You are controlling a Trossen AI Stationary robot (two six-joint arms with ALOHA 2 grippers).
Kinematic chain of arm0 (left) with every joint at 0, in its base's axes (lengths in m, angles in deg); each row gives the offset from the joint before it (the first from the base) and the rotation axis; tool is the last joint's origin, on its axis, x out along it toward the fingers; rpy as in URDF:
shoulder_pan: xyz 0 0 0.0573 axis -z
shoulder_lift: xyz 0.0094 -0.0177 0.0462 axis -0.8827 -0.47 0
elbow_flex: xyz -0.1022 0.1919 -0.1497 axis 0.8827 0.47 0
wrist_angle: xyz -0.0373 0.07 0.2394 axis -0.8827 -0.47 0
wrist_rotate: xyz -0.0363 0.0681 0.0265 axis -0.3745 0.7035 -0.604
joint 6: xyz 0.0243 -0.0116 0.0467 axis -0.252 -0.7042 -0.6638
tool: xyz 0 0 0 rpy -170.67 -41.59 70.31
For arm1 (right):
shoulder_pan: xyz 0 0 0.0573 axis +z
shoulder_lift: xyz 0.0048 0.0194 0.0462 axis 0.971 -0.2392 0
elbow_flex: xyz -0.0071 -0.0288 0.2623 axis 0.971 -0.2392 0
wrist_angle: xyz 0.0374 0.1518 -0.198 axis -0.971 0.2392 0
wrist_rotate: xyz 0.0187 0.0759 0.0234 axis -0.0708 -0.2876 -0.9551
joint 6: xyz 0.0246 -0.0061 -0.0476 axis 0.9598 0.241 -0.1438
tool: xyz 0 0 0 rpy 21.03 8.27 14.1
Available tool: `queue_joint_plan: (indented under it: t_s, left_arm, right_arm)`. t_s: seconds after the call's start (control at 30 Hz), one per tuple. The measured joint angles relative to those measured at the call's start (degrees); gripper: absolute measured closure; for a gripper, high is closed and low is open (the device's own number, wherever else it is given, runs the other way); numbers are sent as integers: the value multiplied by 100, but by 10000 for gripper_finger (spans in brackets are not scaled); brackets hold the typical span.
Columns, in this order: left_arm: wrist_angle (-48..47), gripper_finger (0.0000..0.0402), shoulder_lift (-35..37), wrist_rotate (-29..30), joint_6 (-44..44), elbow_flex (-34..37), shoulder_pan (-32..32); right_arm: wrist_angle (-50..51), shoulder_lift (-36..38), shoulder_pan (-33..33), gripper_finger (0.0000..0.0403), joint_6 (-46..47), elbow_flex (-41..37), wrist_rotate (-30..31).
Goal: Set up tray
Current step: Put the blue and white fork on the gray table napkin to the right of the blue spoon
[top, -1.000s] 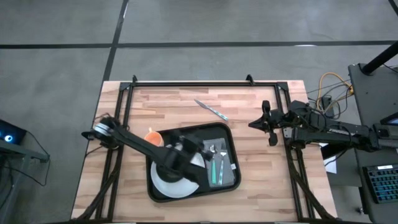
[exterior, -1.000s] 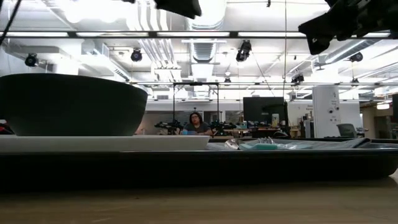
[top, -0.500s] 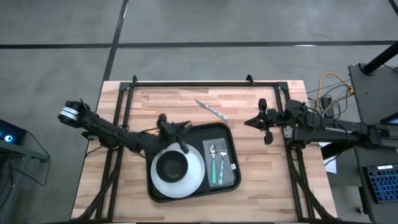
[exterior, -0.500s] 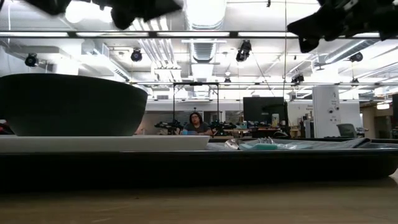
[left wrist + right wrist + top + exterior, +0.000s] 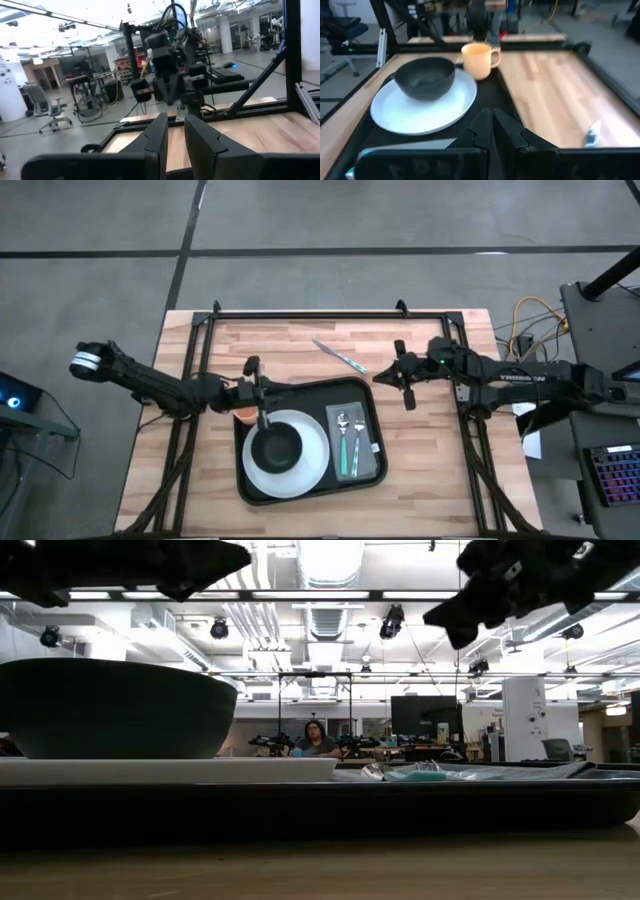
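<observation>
Tray (image 5: 370,395) sits at mid-table, a little toward the left arm's side, black with a raised rim. On it: white plate (image 5: 310,465) with a dark bowl (image 5: 276,448) on top, and a grey napkin (image 5: 375,465) carrying two pieces of cutlery (image 5: 347,442), likely a fork and a spoon, though the top-down view is too small to be sure. An orange mug (image 5: 479,59) stands at the tray's far corner near the left arm; whether it is on the tray or just beside it cannot be told.

A knife (image 5: 339,357) lies alone on the bare wood, apart from the tray, toward the far edge of the table (image 5: 420,480).

Left gripper (image 5: 259,392) hangs at the tray's far-left corner, close to the mug; its wrist view shows the fingers (image 5: 157,134) slightly parted with nothing between them. Right gripper (image 5: 402,378) is off the tray's right side, not far from the knife, fingers pressed together and empty.

Step in hand, as I judge it: plate, bowl, napkin and two utensils are placed; the knife looks like the one piece left out. Right arm is the nearer one to it.

Next move would call for the right jaws to part, come down over the thin flat handle, pinch it low against the wood, then carry it to the napkin beside the other cutlery. A flat blade on wood is easy to slip past.
</observation>
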Motion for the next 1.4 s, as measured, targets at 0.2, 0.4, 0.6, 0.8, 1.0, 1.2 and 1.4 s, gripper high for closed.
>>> queue_joint_plan:
  t_s: [0.2, 0.4, 0.6, 0.8, 1.0, 1.2, 1.4]
  left_arm:
    - [-432, 356, 832, -60, -202, 333, -40]
    - [-961, 356, 1324, -94, 107, 670, -36]
    - [-986, 356, 1553, -107, 169, 958, -34]
    - [-968, 356, 1722, -80, 109, 925, -36]
    - [-970, 356, 1743, -72, -59, 814, -36]
    - [-974, 356, 1741, -63, -203, 646, -42]
    - [-976, 356, 1741, -45, -345, 585, -42]
  right_arm:
    - [718, -661, 231, 394, 68, 295, -435]
    - [646, -1249, 738, 394, 210, 395, 8]
    - [692, -1802, 1438, 394, 433, 681, 509]
    - [771, -2343, 2193, 394, 729, 996, 898]
    - [1400, -2945, 2619, 394, 938, 1469, 1440]
    - [2341, -3511, 2648, 394, 1219, 2008, 1553]
    - [2856, -3889, 2659, 394, 1455, 2422, 1513]
